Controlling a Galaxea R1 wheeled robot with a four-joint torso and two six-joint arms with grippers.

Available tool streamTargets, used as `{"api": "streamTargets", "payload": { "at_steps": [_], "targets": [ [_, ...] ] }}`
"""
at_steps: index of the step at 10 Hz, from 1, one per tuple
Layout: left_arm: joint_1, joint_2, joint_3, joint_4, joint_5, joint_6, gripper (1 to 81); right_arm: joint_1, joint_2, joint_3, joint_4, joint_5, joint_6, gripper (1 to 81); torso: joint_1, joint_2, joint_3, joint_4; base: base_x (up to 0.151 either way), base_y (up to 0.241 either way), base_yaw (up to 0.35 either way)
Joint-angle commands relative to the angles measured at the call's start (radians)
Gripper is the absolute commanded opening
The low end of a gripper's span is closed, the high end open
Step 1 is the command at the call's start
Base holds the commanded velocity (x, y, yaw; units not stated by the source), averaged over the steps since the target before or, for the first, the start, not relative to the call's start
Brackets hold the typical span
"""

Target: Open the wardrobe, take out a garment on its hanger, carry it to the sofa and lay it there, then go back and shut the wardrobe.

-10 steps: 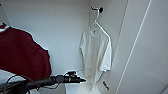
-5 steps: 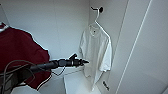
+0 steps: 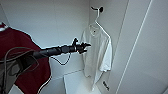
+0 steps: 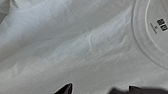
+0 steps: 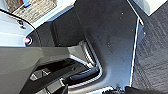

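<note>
Wardrobe [image 3: 62,27]: it stands open with its white inside showing, so the clothes can be reached.
T-shirt [image 3: 98,53]: one white T-shirt, inside the wardrobe near its right wall; it hangs straight down because only the hanger carries it.
Hanger [image 3: 100,25]: one slim white hanger; its hook sits on a dark peg [image 3: 100,9] high on the wardrobe's right wall.
Left gripper [image 3: 86,45]: stretched into the wardrobe at the chest height of the T-shirt, just beside its left edge. In the left wrist view the cloth is very close in front of the camera. I judge this is the approach for taking the shirt.
Left gripper state: the fingers are fully open; nothing is grasped yet.
Right gripper state: fully open.
Red jacket [image 3: 22,57]: one, at the wardrobe's left side, well apart from the T-shirt; it is not the wanted piece.
</note>
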Motion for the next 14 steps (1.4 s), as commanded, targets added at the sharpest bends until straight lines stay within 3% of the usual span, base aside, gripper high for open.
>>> {"api": "streamTargets", "payload": {
  "at_steps": [1, 4, 7, 14],
  "targets": [
    [-0.245, 0.058, -0.111, -0.013, -0.019, -0.128, 81.1, 0.032, 0.009, 0.003, -0.002, -0.050, 0.002, 81.1, 0.000, 0.000, 0.000, 0.000, 0.000, 0.000, 0.000],
    [-0.308, 0.108, -0.184, -0.011, -0.057, -0.262, 81.1, 0.031, 0.012, 0.002, -0.002, -0.051, 0.001, 81.1, 0.000, 0.000, 0.000, 0.000, 0.000, 0.000, 0.000],
    [-0.412, 0.157, -0.261, -0.011, -0.046, -0.336, 81.1, 0.034, 0.020, -0.007, -0.002, -0.053, 0.001, 81.1, 0.000, 0.000, 0.000, 0.000, 0.000, 0.000, 0.000],
    [-0.489, 0.228, -0.375, -0.013, -0.046, -0.373, 81.1, 0.040, 0.044, -0.044, -0.004, -0.065, 0.001, 81.1, 0.000, 0.000, 0.000, 0.000, 0.000, 0.000, 0.000]
  ]
}}
